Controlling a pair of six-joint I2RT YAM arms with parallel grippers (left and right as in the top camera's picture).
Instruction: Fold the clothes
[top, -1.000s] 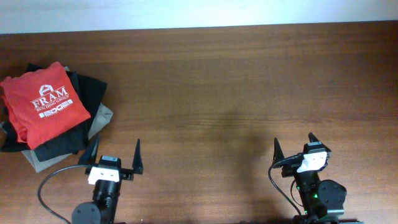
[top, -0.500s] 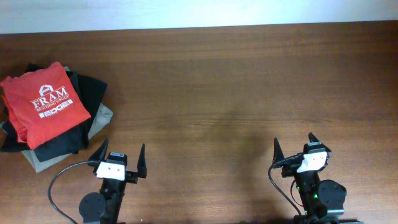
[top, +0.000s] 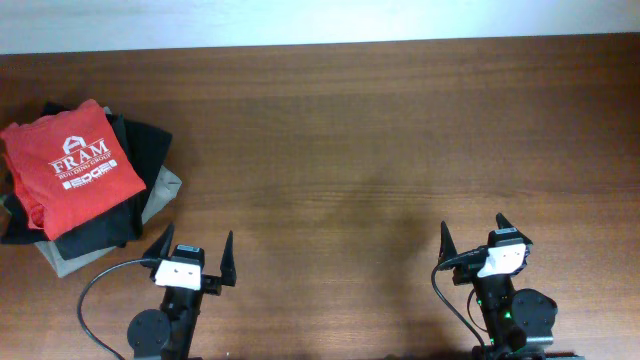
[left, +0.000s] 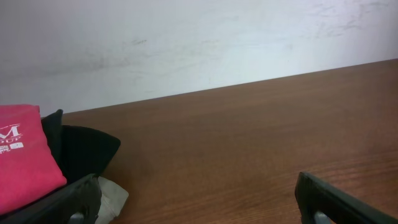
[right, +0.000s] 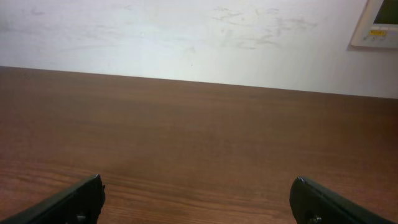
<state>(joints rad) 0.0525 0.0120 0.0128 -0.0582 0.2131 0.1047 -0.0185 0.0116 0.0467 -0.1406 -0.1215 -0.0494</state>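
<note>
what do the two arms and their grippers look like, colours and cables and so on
They match. The left gripper and right gripper each have two black pointed fingers on a white block, above a black rounded arm body. A thin black cable loops beside each arm. The right arm shows a small green light.

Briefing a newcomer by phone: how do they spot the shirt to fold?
On the wooden table, look to the left edge, where garments are stacked. The red-orange T-shirt lies on top. Unlike the black garment and beige garment beneath, it carries a white FRAM logo.
</note>
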